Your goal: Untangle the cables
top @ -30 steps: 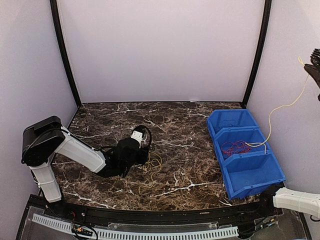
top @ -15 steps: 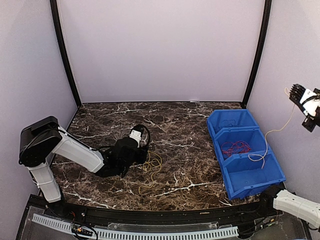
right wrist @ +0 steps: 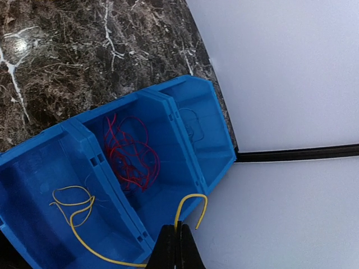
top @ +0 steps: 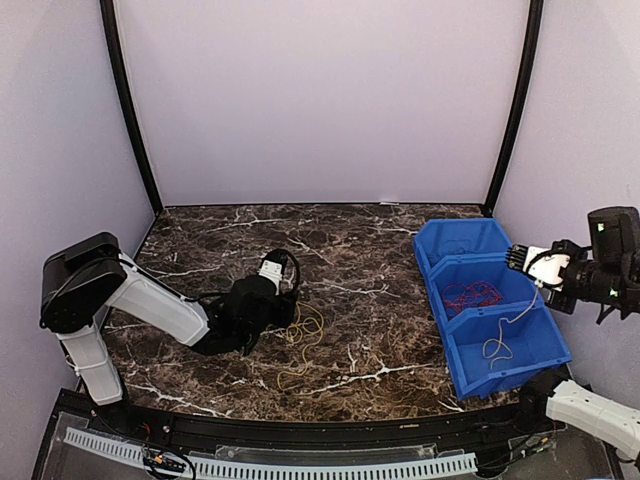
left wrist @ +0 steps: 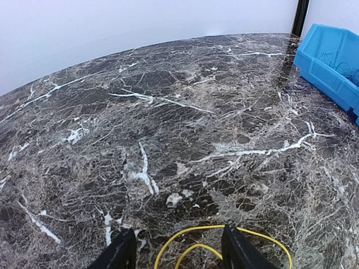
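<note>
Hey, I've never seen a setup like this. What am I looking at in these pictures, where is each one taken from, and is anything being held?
These are two robot arms bolted at a marble table. The wide picture comes from a fixed camera above and behind them; the other two come from a camera on each wrist. The left gripper is open, low over a loose yellow cable on the table. The right gripper is shut on a yellow cable, whose other end coils in the nearest section of a blue bin. A red cable lies in the middle section.
</note>
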Available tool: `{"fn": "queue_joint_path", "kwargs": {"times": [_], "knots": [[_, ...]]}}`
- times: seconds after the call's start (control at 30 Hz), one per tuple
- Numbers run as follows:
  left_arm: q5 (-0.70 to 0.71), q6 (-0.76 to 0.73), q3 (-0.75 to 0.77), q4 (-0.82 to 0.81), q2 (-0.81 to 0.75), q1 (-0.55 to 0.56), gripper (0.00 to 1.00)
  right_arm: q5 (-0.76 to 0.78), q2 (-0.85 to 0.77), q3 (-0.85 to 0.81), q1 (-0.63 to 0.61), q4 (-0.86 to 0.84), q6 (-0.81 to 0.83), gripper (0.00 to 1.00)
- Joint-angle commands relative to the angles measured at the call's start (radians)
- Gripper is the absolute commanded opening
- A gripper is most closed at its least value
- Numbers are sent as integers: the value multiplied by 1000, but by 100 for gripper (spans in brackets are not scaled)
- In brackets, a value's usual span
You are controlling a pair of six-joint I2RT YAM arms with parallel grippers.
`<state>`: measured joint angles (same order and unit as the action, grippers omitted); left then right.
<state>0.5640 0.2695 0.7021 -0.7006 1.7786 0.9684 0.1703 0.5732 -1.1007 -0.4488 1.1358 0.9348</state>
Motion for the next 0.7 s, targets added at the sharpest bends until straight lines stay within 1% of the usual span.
{"fn": "queue_joint_path", "kwargs": {"times": [0.0, 0.2, 0.3, 0.4, 0.43, 0.47, 0.53, 0.57, 0.6, 0.67], "knots": [[-3, 17, -8, -27, 14, -4, 55, -75, 19, 91, 3, 102, -64, 0], [-10, 27, -11, -43, 34, -5, 54, -158, 42, 238, 5, 147, -91, 0], [-16, 34, -13, -48, 41, -4, 55, -165, 59, 303, 5, 116, -91, 0], [-27, 39, -13, -38, 41, -4, 54, -166, 86, 322, 5, 80, -73, 0], [-32, 41, -13, -36, 38, -5, 54, -182, 101, 326, 5, 73, -70, 2], [-34, 42, -13, -28, 36, -4, 54, -190, 121, 329, 5, 68, -67, 8], [-41, 45, -14, -15, 23, -5, 54, -182, 161, 335, 7, 60, -58, 37], [-45, 47, -16, -11, 20, -5, 54, -175, 182, 337, 7, 53, -55, 48], [-48, 47, -16, -4, 10, -5, 54, -152, 199, 334, 6, 47, -50, 54], [-55, 49, -18, 6, -5, -4, 54, -133, 239, 303, 7, 49, -37, 59]]}}
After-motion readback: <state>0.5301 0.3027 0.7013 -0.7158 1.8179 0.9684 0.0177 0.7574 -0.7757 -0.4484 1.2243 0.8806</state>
